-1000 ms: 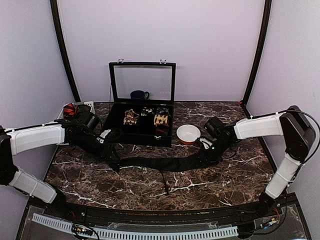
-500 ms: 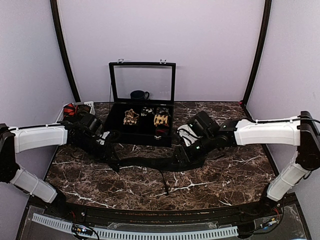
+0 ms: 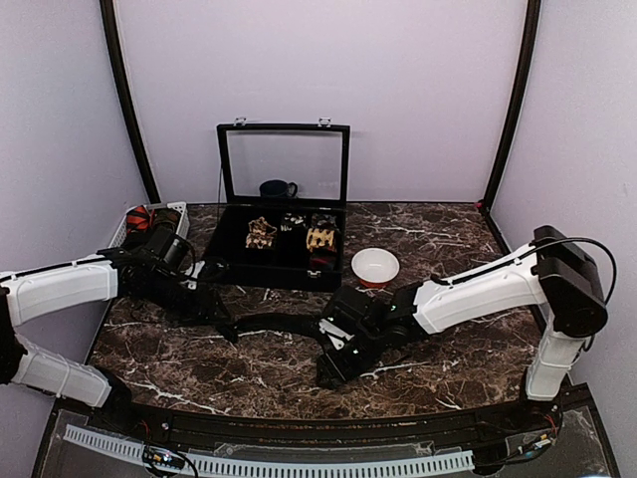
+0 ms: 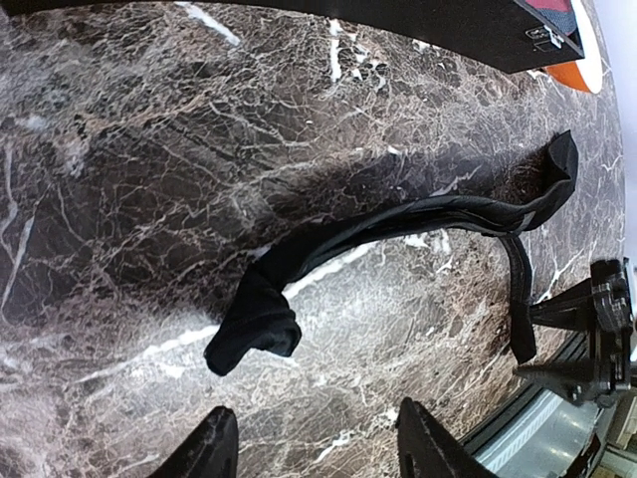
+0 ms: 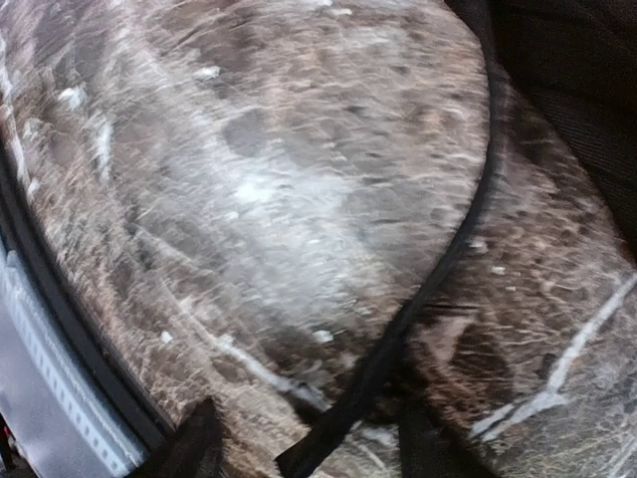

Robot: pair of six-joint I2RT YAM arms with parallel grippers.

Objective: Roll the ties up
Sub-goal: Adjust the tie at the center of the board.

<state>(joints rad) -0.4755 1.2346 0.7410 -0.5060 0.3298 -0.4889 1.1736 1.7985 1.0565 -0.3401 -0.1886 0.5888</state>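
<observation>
Right wrist — blurred, black tie (image 5: pixel 398 339) seemingly inside open right hand (image 5: pixel 309 443)

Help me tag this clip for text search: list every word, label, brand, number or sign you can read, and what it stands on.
None: no view shows readable text.
The black tie, the open case and the white bowl show no lettering.
The rolled ties in the case show only patterns.
The small fittings along the bottom of the top view are too small to read.
</observation>
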